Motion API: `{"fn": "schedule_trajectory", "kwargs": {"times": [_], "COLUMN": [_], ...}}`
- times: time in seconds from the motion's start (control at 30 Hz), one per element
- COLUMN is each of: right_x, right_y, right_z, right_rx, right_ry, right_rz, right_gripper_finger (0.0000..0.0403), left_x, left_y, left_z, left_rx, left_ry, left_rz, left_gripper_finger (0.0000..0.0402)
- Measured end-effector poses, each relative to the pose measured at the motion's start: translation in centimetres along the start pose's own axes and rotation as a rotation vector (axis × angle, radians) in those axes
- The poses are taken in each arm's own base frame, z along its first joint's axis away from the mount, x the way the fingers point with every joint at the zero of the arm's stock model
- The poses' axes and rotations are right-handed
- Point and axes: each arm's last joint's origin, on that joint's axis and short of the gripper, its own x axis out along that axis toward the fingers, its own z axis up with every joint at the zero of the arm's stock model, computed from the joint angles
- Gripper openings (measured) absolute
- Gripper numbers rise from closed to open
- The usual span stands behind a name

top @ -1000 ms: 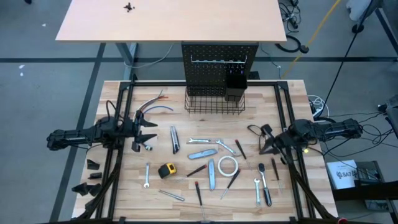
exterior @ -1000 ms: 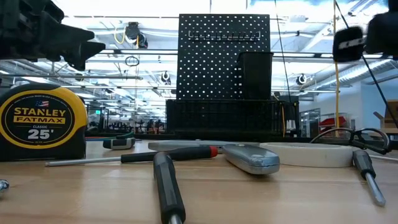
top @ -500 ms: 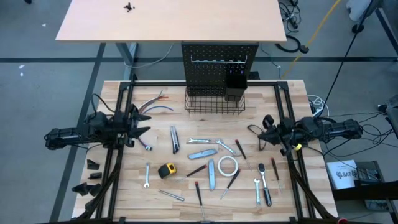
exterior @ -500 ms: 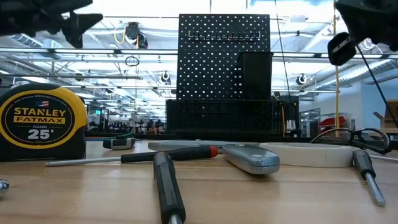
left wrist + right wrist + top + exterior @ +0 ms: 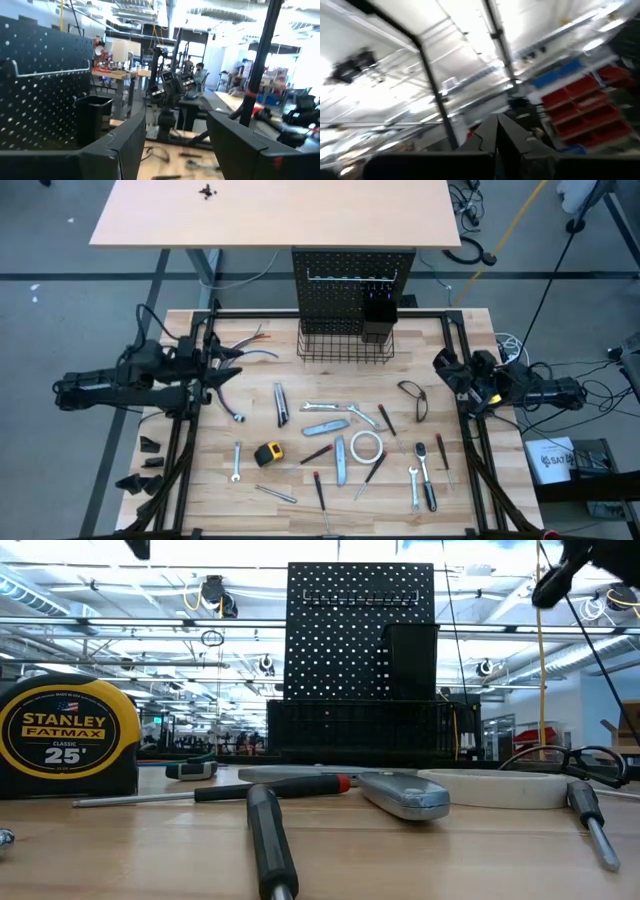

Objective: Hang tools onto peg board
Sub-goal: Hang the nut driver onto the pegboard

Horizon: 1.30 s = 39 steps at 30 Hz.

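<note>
On a pale wooden table (image 5: 200,480) in a big workshop hall. Since the earlier frame, both arms rose higher above the table: left gripper (image 5: 222,367) spread apart and empty at the left edge, right gripper (image 5: 443,366) pressed together, empty, near the right edge. Upright at the far middle, the black peg board (image 5: 353,278), with a wire basket (image 5: 344,346) at its base. Scattered flat in front, untouched, the tools (image 5: 335,430): wrenches, screwdrivers, tape measure (image 5: 268,453), tape roll (image 5: 366,447).
</note>
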Motion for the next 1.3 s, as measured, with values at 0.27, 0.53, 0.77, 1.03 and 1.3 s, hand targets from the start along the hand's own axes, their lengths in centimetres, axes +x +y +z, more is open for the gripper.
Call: {"fn": "schedule_trajectory", "kwargs": {"times": [0.27,0.53,0.77,1.03,1.3], "right_x": [2.8,7.7,11.9,15.3,17.8], "right_y": [2.3,4.6,5.4,4.8,3.7], "right_z": [4.3,8.5,9.9,8.9,7.0], "right_rx": [-0.081,-0.163,-0.187,-0.362,-0.373], "right_ry": [0.085,0.195,0.211,0.322,0.671], "right_rz": [-0.082,-0.161,-0.164,-0.173,-0.283], "right_gripper_finger": [0.001,0.0011,0.0011,0.0011,0.0016], "left_x": [1.2,2.5,4.1,6.1,7.4], "left_y": [-0.5,-1.0,-1.4,-1.4,-1.5], "left_z": [3.9,6.2,8.1,8.6,9.5], "left_rx": [0.003,0.006,-0.025,-0.061,-0.036], "left_ry": [-0.067,-0.083,-0.081,-0.049,0.162], "left_rz": [-0.01,-0.064,-0.153,-0.152,-0.107], "left_gripper_finger": [0.0215,0.0215,0.0215,0.0215,0.0215]}}
